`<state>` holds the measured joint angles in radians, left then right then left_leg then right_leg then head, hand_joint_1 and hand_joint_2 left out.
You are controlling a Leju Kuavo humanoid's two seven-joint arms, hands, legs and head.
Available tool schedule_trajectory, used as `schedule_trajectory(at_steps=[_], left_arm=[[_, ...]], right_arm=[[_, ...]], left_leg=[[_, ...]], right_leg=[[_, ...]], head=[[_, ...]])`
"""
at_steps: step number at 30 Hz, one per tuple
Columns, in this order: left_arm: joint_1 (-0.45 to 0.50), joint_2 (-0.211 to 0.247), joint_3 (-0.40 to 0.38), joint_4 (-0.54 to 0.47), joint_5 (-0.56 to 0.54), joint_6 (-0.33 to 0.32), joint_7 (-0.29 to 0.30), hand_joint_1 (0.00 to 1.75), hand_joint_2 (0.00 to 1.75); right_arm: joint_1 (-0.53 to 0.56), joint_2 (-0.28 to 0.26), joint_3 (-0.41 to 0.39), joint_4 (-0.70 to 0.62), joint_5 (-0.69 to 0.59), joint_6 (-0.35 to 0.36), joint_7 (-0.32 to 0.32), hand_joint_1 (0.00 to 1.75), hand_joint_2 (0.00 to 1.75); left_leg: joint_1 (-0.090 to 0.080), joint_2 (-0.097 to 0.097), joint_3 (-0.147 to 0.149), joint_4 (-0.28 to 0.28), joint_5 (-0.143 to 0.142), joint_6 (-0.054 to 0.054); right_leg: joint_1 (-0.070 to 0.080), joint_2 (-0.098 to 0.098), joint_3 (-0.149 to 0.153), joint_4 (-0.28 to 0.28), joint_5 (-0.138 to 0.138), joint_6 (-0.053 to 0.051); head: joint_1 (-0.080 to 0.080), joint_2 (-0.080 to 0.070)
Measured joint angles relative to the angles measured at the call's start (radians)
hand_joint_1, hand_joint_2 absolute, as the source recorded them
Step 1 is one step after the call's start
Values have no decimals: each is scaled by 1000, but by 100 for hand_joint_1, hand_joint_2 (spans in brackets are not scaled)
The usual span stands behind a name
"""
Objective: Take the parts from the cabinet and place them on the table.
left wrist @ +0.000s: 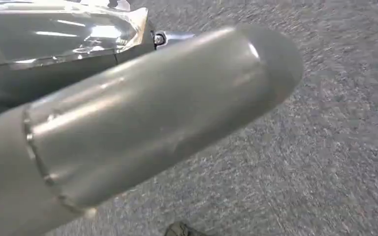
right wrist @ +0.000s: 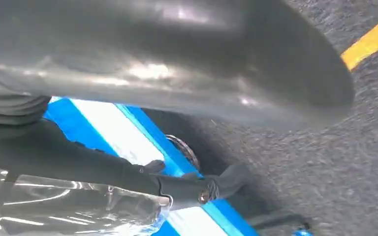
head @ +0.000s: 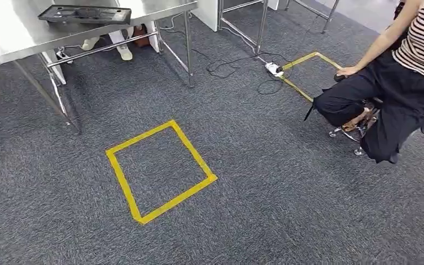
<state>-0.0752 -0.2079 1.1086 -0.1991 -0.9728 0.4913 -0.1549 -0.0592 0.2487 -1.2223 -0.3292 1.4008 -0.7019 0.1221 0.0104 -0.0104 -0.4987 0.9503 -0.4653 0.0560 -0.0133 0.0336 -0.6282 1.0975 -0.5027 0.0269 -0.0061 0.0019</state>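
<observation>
Our hands: grip state unreadable. Black tray [head: 85, 13] on steel counter [head: 11, 33] looks stiff, light; we'd grasp its rim.

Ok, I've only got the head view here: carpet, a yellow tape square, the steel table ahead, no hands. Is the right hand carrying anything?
Observer: In the right wrist view, the right hand has its dark fingers in front of a blue and white cart. Nothing looks carried, but the grip itself is hidden.
Operator: And the left?
Observer: In the left wrist view, a dark item in shiny plastic sits right beside the left hand. I cannot tell whether the fingers close on it.
Operator: What's under the right hand?
Observer: Grey carpet, with a strip of yellow tape just beyond.
</observation>
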Motion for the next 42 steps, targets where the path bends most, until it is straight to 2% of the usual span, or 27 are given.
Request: schedule_trajectory(at_steps=[2,3,4,6,7,8,12,13,14,15,17,18,20,22,23,24,27,28,30,32,33,34,35,37,38,39,42], left_arm=[[4,1,-2,0,-1,-2,0,0,0],[4,1,-2,1,-2,-2,0,0,0],[4,1,-3,1,-3,-3,0,0,0],[3,1,-5,1,-4,-9,0,0,0],[2,1,-6,1,-5,-11,0,0,0],[1,2,-8,1,-5,-11,0,0,0],[-6,2,-10,1,-5,-11,0,0,0],[-6,2,-11,1,-5,-11,0,0,0],[-7,3,-11,1,-5,-11,0,0,0],[-6,3,-11,1,-5,-11,1,0,0],[-2,3,-11,2,-5,-11,8,0,0],[-1,3,-11,2,-5,-11,9,0,0],[0,4,-11,2,-5,-11,11,0,0],[0,4,-11,2,-5,-10,12,0,0],[1,5,-11,2,-5,-9,15,0,0],[2,7,-11,2,-4,-8,16,0,0],[-1,7,-11,2,-3,-8,19,0,0],[-2,5,-11,2,-3,-8,19,0,0],[-1,4,-10,2,-3,-6,19,0,0],[3,4,-10,3,-4,-5,20,0,0],[3,4,-10,3,-4,-5,20,0,0],[3,4,-10,3,-4,-5,20,0,0],[2,4,-10,3,-4,-5,20,0,0],[1,3,-10,3,-3,-5,21,0,0],[0,2,-10,3,-3,-6,22,0,0],[0,4,-10,3,-3,-6,23,0,0],[-2,3,-10,3,-3,-6,24,0,0]], right_arm=[[-3,0,-4,0,0,0,1,0,0],[-2,0,-6,0,0,0,1,0,0],[0,0,-9,0,0,0,2,0,0],[3,0,-15,0,0,0,3,0,0],[2,0,-17,0,0,0,3,0,0],[-2,1,-17,0,0,0,3,0,0],[-1,2,-21,-1,0,0,3,0,0],[-1,2,-23,-1,0,0,4,0,0],[-3,4,-25,-1,0,0,4,0,0],[-3,4,-26,-1,0,0,4,0,0],[-2,5,-28,-1,2,0,4,0,0],[-1,5,-31,-1,3,0,4,0,0],[1,4,-34,-1,4,0,4,0,0],[0,5,-34,-1,10,0,6,0,0],[-1,6,-34,-1,13,0,8,0,0],[-5,8,-34,-1,15,0,11,0,0],[-4,7,-35,9,15,0,13,0,0],[-2,6,-36,11,15,0,13,0,0],[-5,3,-36,14,14,0,15,0,0],[-11,2,-36,19,14,0,15,0,0],[-10,2,-36,19,14,0,15,0,0],[-9,1,-36,21,14,0,15,0,0],[-7,0,-36,23,14,0,15,0,0],[-8,-4,-37,29,15,0,17,0,0],[-10,-7,-38,32,14,0,16,0,0],[-14,-8,-38,40,14,0,14,0,0],[-15,-14,-40,53,14,0,11,0,0]], left_leg=[[-6,36,-4,0,0,0],[-6,52,-6,1,0,0],[-7,66,-8,2,0,0],[-6,94,-7,4,-1,-2],[-7,104,-4,6,-3,-6],[-15,114,-2,10,-6,-12],[-13,148,3,12,-9,-35],[-8,142,0,17,-16,-42],[-4,81,-9,48,-47,-50],[0,45,-35,109,-93,-53],[2,17,-107,276,-173,-58],[2,16,-131,327,-185,-59],[2,11,-115,287,-133,-54],[2,-11,-40,125,-39,-44],[3,-63,-10,54,-15,-36],[3,-80,-6,40,-22,-32],[-4,-50,-12,34,-22,-29],[2,-36,-9,19,-13,-19],[3,-11,-9,12,-6,-10],[-2,25,-12,13,-6,-6],[-2,41,-14,13,-6,-6],[-3,56,-14,14,-6,-6],[-3,69,-14,14,-6,-7],[-2,93,-11,15,-8,-9],[-4,103,-9,20,-10,-14],[-13,112,-11,24,-16,-22],[-7,134,-5,24,-16,-40]], right_leg=[[-3,-19,-68,153,-62,-1],[-4,-22,-82,192,-70,6],[-6,-24,-71,182,-62,13],[-10,-41,27,25,-6,35],[-11,-67,86,-71,19,40],[-8,-122,113,-131,16,29],[-1,-78,103,-128,29,-3],[-13,-66,114,-134,36,-13],[-12,-56,108,-134,38,-17],[-12,-48,105,-132,44,-25],[-9,-25,98,-131,48,-30],[-6,-13,96,-130,48,-29],[-5,16,96,-126,49,-29],[-5,43,97,-121,48,-28],[-8,55,93,-120,49,-27],[2,66,89,-116,52,-21],[-9,96,68,-121,66,1],[-5,103,58,-121,67,8],[-2,16,26,-50,25,0],[-4,-14,-55,119,-50,-7],[-5,-19,-87,192,-73,-4],[-7,-21,-92,214,-73,3],[-10,-24,-71,184,-59,12],[-15,-47,32,9,0,32],[-16,-89,93,-93,25,37],[-14,-124,100,-113,21,26],[-5,-88,90,-112,27,9]], head=[[1,0],[3,0],[2,0],[3,0],[2,0],[4,0],[-2,0],[0,0],[-9,0],[-11,0],[-12,0],[-12,0],[-11,0],[-12,0],[-11,0],[-10,0],[-12,0],[-12,0],[-6,0],[-3,0],[-4,0],[-3,0],[-3,0],[-1,0],[-1,0],[-2,0],[-4,0]])
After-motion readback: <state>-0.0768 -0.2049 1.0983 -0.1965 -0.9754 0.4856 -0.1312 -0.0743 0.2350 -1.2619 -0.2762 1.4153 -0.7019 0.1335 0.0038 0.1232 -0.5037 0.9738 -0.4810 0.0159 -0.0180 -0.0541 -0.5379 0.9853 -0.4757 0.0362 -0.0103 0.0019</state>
